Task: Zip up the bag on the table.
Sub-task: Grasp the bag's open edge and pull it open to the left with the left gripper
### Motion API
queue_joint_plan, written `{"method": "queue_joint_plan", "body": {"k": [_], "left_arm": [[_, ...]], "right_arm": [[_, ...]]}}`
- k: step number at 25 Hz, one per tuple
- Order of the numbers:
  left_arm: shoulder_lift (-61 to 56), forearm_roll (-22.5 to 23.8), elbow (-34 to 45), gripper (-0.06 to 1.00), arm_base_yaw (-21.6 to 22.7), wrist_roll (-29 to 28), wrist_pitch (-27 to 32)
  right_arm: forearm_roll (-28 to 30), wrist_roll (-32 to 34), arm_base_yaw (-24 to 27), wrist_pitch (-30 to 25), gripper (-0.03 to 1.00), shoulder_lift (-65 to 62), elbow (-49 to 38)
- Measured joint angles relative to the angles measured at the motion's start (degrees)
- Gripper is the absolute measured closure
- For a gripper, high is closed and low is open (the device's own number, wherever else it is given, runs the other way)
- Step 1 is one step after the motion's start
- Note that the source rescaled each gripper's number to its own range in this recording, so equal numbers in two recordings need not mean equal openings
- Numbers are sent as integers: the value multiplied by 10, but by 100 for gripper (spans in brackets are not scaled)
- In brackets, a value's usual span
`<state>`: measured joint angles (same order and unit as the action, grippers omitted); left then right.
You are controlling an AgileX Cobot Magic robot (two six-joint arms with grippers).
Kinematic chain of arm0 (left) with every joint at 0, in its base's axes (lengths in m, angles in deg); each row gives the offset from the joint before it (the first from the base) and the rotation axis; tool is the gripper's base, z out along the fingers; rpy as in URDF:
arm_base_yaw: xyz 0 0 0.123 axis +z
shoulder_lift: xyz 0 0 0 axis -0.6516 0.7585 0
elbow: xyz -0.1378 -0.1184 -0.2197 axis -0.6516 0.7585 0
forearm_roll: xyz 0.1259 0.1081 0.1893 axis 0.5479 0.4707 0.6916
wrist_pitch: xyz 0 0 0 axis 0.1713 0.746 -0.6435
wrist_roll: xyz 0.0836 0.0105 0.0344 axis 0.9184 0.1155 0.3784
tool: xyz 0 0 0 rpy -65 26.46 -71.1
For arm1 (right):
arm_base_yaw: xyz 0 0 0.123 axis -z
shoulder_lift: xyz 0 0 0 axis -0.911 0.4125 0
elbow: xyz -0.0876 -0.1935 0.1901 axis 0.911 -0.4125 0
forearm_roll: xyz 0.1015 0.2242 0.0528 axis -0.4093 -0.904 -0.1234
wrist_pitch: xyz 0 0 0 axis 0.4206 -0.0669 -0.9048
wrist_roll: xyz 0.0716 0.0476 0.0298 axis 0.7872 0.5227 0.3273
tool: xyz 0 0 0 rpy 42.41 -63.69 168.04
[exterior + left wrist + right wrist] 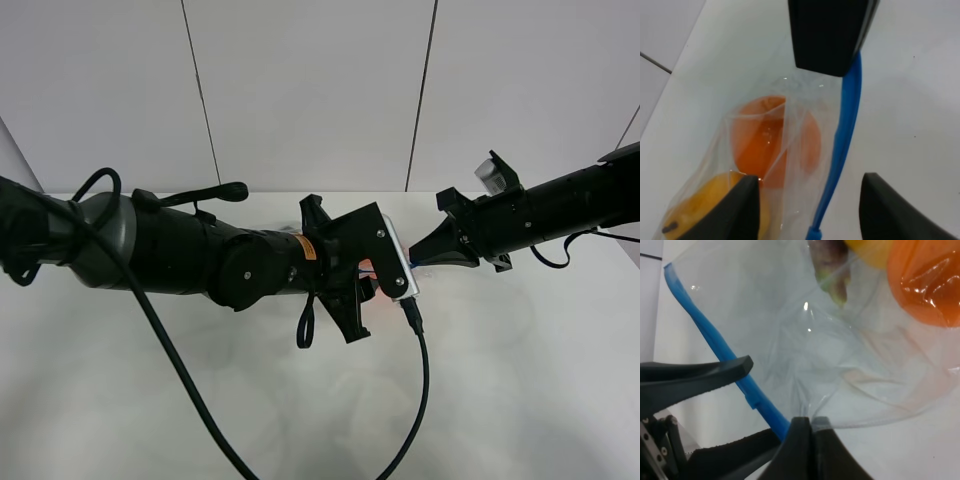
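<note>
both grippers tend the bag (pixel 765 150)'s blue strip (pixel 842 135): left gripper (pixel 809 187) open astride it, seemingly to run along; right gripper (pixel 826 50) at its end, perhaps anchoring, closed.

Worktop (pixel 520 390): plain white, matte, one straight edge showing at the back.

Over it, one item: bag (pixel 790 125), clear crinkled plastic, held up at one edge. Blue zipper strip (pixel 842 145) runs along the bag's one edge, and bare white worktop shows just beside that edge. Orange and yellow produce shows through the bag's plastic.
</note>
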<state>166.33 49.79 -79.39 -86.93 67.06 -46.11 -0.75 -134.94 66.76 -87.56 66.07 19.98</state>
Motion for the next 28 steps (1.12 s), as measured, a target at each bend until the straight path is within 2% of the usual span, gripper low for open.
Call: {"method": "queue_joint_plan", "body": {"k": [28], "left_arm": [[0,1,0,-2,11,0,20]], "right_arm": [[0,-2,0,-1,97,0,0]]}}
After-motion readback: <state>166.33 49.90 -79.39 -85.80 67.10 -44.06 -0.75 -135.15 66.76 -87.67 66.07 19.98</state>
